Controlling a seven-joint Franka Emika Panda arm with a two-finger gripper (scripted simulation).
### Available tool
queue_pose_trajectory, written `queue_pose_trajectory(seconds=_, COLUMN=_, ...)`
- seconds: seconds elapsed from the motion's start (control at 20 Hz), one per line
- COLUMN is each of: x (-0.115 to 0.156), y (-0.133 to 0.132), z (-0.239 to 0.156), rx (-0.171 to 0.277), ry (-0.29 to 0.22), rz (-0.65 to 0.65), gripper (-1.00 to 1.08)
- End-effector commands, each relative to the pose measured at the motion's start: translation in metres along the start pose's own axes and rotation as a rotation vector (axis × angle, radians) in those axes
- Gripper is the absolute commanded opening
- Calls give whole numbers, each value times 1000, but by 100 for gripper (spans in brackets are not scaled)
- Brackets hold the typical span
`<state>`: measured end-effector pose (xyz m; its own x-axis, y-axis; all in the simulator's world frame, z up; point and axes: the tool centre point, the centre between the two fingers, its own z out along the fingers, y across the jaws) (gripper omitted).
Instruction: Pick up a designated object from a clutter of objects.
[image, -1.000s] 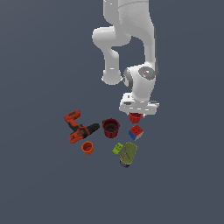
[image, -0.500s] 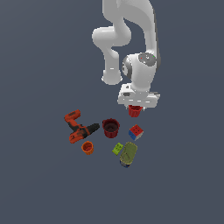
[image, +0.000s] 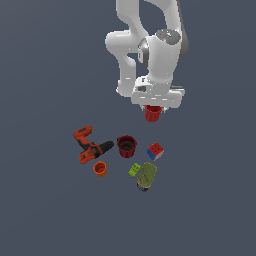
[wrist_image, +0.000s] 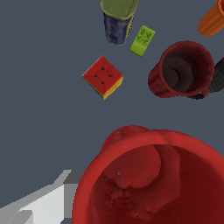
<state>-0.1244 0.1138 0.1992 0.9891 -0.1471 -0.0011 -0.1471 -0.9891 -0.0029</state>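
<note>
The bright red ribbed cup (image: 153, 114) hangs well above the ground, held under my gripper (image: 154, 111), which is shut on it. In the wrist view the red cup (wrist_image: 153, 179) fills the near field, its open mouth facing the camera, with one grey finger (wrist_image: 48, 199) beside its rim. The rest of the clutter lies below on the ground: a dark maroon cup (image: 126, 145), a small orange cup (image: 100, 169), an orange-black drill (image: 90, 146), a multicoloured cube (image: 155, 151), a green block (image: 134, 170) and an olive can (image: 146, 176).
In the wrist view the maroon cup (wrist_image: 183, 70), cube (wrist_image: 103, 77), green block (wrist_image: 143, 40), can (wrist_image: 117, 17) and orange cup (wrist_image: 213, 18) sit apart from one another far beneath the held cup. The ground is a plain dark grey.
The arm has risen and swung slightly toward the exterior view's left, carrying the red cup higher above the clutter. The items on the ground have not moved.
</note>
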Motion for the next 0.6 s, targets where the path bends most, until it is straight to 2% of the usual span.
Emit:
queue_pose_trajectory(seconds=0.0, x=-2, y=5, z=-23, rx=2, ry=0, rz=0, gripper=-100)
queue_pose_trajectory(seconds=0.55, x=-11, y=26, z=-118, rx=1, ry=0, rz=1, gripper=-100)
